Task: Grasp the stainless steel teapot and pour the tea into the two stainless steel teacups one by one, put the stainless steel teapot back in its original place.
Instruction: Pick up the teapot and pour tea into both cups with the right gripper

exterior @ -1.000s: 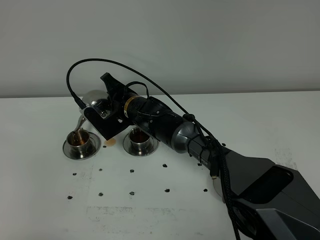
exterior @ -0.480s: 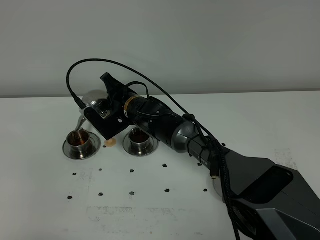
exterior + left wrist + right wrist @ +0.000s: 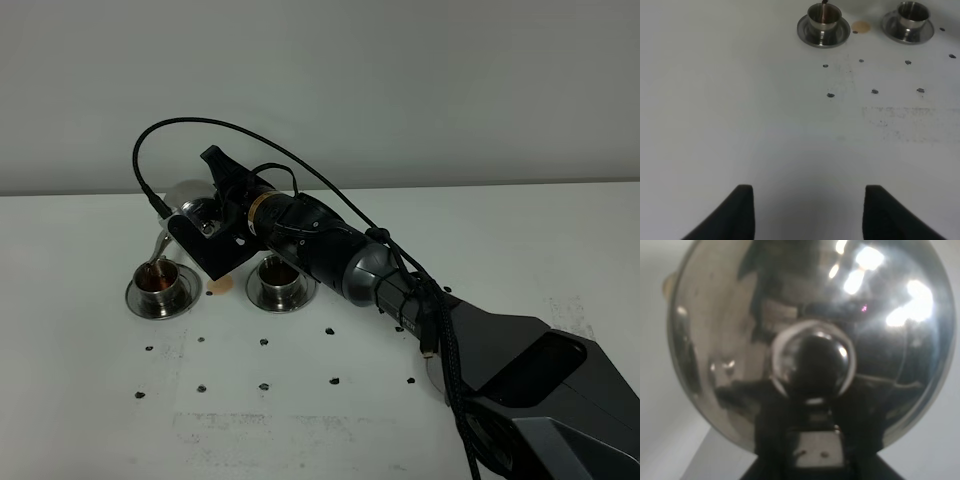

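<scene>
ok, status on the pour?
Right gripper shut on the teapot, tipped, spout over the left teacup. Left gripper open over bare table, idle. Small tan round spot between the two saucers; right teacup unobstructed.

White table (image 3: 120,420), small dark dots (image 3: 264,386) scattered across it, 1 tan round spot (image 3: 860,27), plain grey wall (image 3: 400,80)

The right arm (image 3: 400,290) was a chain of glossy black cylindrical links with a grey rounded joint cap and a brass-coloured ring near the wrist. A thin black cable (image 3: 200,125) looped high above it, and more cables ran bundled along the forearm. The left claw (image 3: 807,212) showed two dark, rounded fingertips (image 3: 740,207).
</scene>
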Available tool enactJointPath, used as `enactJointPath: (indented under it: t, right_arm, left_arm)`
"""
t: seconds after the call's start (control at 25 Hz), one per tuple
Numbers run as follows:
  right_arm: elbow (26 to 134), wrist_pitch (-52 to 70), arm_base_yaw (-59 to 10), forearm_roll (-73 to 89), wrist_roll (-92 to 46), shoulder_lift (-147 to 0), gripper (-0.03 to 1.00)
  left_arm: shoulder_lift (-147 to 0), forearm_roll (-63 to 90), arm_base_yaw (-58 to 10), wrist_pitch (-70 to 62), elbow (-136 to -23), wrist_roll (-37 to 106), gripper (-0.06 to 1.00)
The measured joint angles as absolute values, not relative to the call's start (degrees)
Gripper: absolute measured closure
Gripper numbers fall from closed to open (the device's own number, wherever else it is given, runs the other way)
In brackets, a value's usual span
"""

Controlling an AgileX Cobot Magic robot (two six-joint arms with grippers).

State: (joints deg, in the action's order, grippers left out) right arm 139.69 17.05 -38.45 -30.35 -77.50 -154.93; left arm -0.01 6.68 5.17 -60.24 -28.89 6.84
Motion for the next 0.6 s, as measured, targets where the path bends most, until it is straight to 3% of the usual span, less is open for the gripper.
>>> enactJointPath:
  t: [0.6]
  right_arm:
    - [139.7, 17.0, -38.4, -30.1, -77.5, -154.9, 0.76]
  left_arm:
    - [0.0, 6.7, 5.2, -60.2, -28.9, 6.8, 0.41]
